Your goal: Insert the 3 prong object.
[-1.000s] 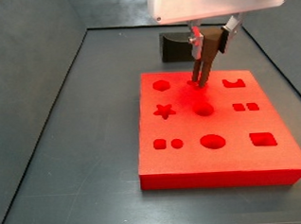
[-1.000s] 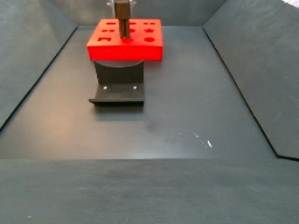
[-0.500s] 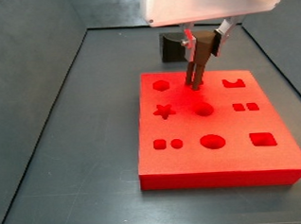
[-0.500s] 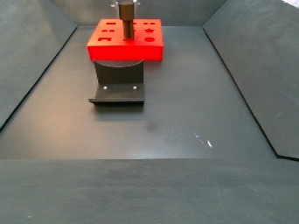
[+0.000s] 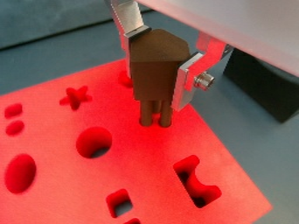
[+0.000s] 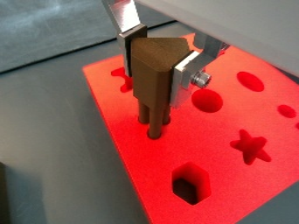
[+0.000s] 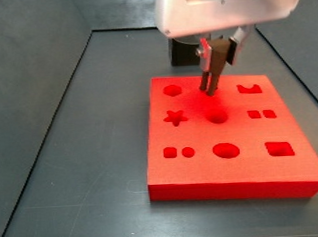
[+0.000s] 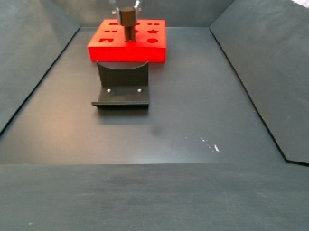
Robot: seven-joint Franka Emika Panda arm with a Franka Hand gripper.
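Now | my gripper [image 5: 160, 74] clamps peg [image 5: 153, 74] by its head | prongs below, over board [image 5: 70, 166] | looks stiff, light, wooden

fingers [image 5: 191, 73]: tops cropped | 3 prong object [image 6: 155, 77]: prong tips hidden | fixture [image 7: 186, 51]: in full view

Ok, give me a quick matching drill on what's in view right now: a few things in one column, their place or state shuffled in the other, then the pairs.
Things:
1. 3 prong object
2. gripper
3. red board
4. fixture

Places or states:
A. lies flat on the dark floor, shaped holes facing up
B. held upright, prongs pointing down at the board
C. stands on the floor beside the board, nothing in it
D. above the board, shut on the brown piece

Pairs: 1-B, 2-D, 3-A, 4-C
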